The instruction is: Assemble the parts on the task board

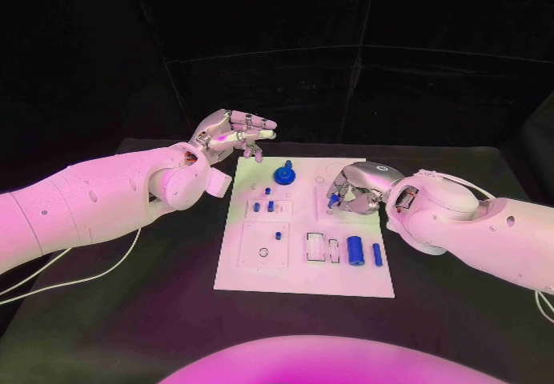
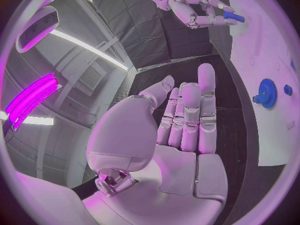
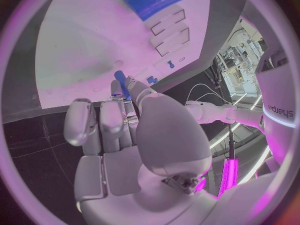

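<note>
Black curtains hang behind the black table; magenta tube lamps glow, and a white ceiling strip shines.

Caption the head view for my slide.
Right hand holds a small blue part over the task board; left hand hovers empty.

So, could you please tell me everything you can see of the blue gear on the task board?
The blue gear is a toothed disc, apparently plastic, with a small blue part standing by its far edge. It sits flat near the far edge of the white task board. Neither hand touches it: the left hand hovers open beyond the board's far left corner, and the right hand, holding a small blue part, is beside it.
</note>
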